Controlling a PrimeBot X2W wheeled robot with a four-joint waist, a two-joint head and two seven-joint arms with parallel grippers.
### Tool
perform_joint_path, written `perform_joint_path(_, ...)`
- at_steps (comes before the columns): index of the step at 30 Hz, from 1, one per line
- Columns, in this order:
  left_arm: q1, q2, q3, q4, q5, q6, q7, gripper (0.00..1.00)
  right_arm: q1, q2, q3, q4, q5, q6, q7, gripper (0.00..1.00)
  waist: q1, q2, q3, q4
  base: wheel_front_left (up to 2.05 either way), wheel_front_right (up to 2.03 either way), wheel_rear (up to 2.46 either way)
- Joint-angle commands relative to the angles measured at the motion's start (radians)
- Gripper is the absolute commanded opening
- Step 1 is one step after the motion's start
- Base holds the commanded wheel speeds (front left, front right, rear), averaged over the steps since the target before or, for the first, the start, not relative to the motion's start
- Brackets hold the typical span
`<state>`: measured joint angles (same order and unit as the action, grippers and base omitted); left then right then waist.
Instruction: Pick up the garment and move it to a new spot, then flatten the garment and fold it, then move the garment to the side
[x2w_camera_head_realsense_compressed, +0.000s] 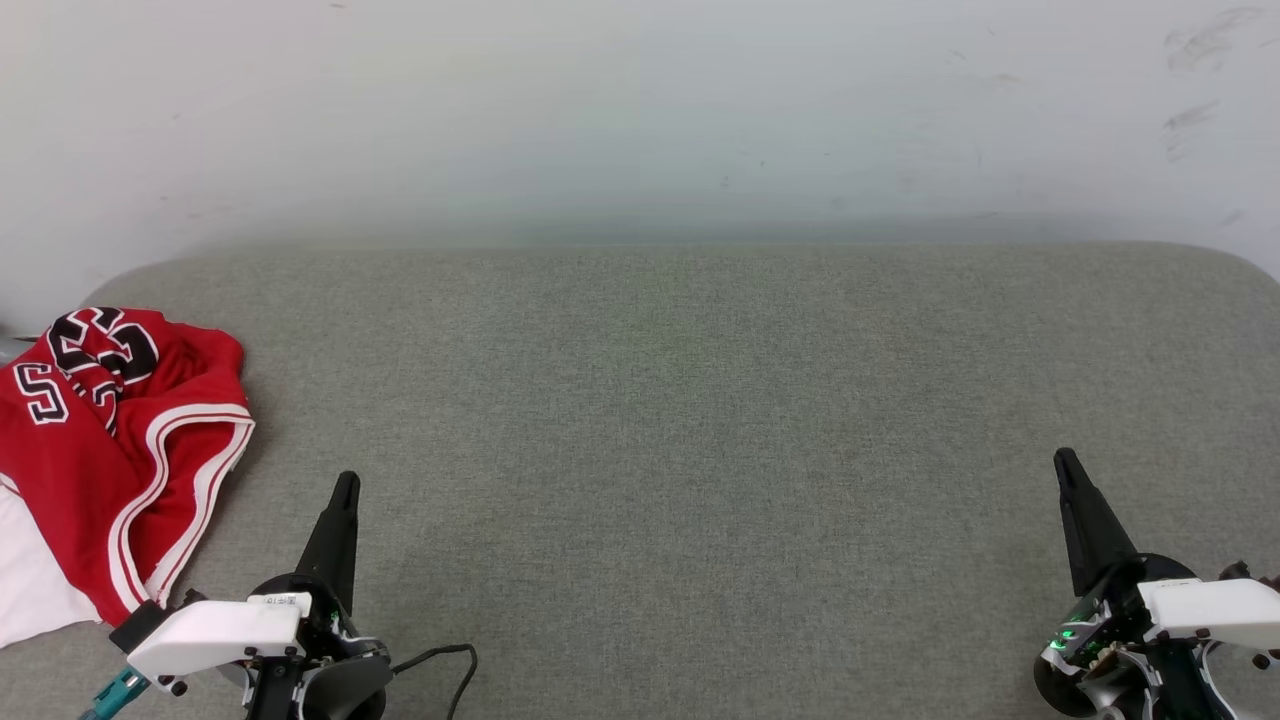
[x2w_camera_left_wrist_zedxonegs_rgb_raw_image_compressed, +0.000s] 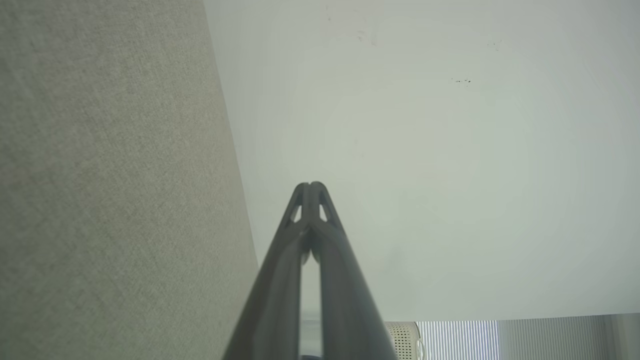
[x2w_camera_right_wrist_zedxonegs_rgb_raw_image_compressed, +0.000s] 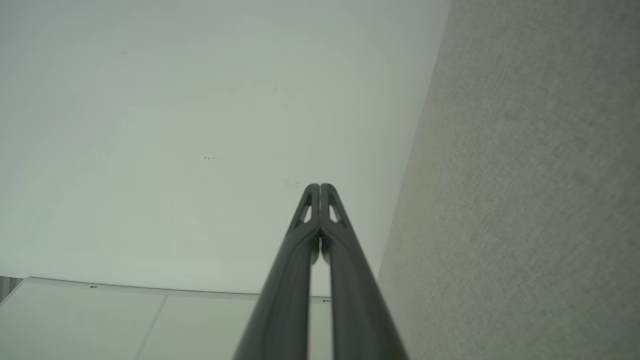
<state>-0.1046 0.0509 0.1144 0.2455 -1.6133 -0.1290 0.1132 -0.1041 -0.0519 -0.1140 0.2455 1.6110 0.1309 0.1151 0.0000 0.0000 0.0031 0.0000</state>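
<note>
The garment (x2w_camera_head_realsense_compressed: 110, 450), a red jersey with white-red striped trim, black white-outlined lettering and a white sleeve part, lies crumpled at the far left of the grey padded surface (x2w_camera_head_realsense_compressed: 680, 420). My left gripper (x2w_camera_head_realsense_compressed: 346, 482) is shut and empty at the lower left, just right of the garment's trimmed edge and apart from it. At the lower right my right gripper (x2w_camera_head_realsense_compressed: 1062, 460) is shut and empty, far from the garment. In the left wrist view the left gripper (x2w_camera_left_wrist_zedxonegs_rgb_raw_image_compressed: 311, 185) has its tips pressed together; in the right wrist view the right gripper (x2w_camera_right_wrist_zedxonegs_rgb_raw_image_compressed: 320, 186) shows the same.
A pale wall (x2w_camera_head_realsense_compressed: 640, 110) rises behind the surface's far edge. A black cable (x2w_camera_head_realsense_compressed: 450, 660) loops near my left wrist. The wide grey surface stretches between the two grippers. A white perforated object (x2w_camera_left_wrist_zedxonegs_rgb_raw_image_compressed: 405, 340) and blinds appear at the bottom of the left wrist view.
</note>
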Motion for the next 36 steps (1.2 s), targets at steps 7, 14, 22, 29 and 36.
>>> perform_joint_path(7, -0.009, -0.001, 0.002, 0.001, 0.003, -0.003, 0.005, 0.0, -0.01, 0.003, 0.0, 0.0, 0.004, 0.0, 0.001, 0.0, 0.0, 0.0, 0.0, 0.0, 0.0, 0.0, 0.0)
perform_joint_path(14, -0.009, -0.001, 0.002, 0.001, 0.002, -0.003, 0.005, 0.0, -0.01, 0.003, 0.0, 0.0, 0.004, 0.0, 0.001, 0.0, 0.0, 0.0, 0.0, 0.0, 0.0, 0.0, 0.0)
perform_joint_path(22, -0.009, -0.001, 0.002, 0.001, 0.002, -0.003, 0.005, 0.0, -0.01, 0.003, 0.0, 0.0, 0.004, 0.0, 0.001, 0.0, 0.0, 0.0, 0.0, 0.0, 0.0, 0.0, 0.0)
perform_joint_path(29, 0.031, -0.005, -0.008, 0.03, 0.003, 0.001, -0.01, 1.0, 0.032, 0.001, 0.008, 0.032, -0.005, 0.0, -0.008, 1.0, 0.0, 0.0, 0.0, 0.0, 0.0, 0.0, 0.0)
perform_joint_path(36, 0.044, -0.004, -0.023, 0.016, 0.026, 0.001, -0.045, 1.0, 0.037, 0.001, 0.027, 0.027, -0.037, 0.0, -0.044, 1.0, 0.0, 0.0, 0.001, -0.001, 0.0, 0.0, 0.0)
